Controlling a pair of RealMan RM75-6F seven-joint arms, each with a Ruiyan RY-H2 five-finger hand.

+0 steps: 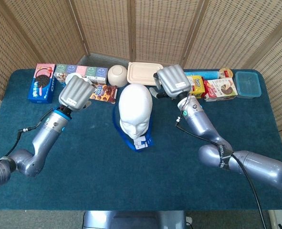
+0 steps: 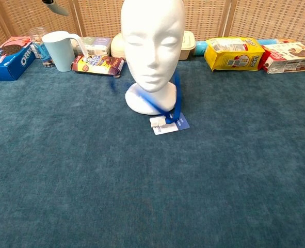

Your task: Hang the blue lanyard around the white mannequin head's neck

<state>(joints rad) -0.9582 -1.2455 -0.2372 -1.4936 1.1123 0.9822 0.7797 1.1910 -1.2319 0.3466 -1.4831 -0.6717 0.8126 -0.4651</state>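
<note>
The white mannequin head (image 1: 135, 107) stands upright mid-table, facing me, also seen in the chest view (image 2: 153, 46). The blue lanyard (image 1: 149, 130) loops around its neck and base, blurred in the chest view (image 2: 177, 102). Its white and blue badge (image 2: 168, 124) lies flat on the cloth in front of the base. My left hand (image 1: 76, 92) hovers left of the head and my right hand (image 1: 173, 81) hovers right of it. Both are back-side up, hold nothing and are clear of the strap. Only a left fingertip (image 2: 54, 6) shows in the chest view.
Along the back stand a blue cookie box (image 1: 41, 83), a white mug (image 2: 61, 50), a chocolate snack pack (image 2: 97, 64), a bowl (image 1: 117, 74), a beige lidded container (image 1: 143, 71), yellow and red snack boxes (image 2: 230, 53) and a blue tub (image 1: 248, 84). Wicker screens close off the rear.
</note>
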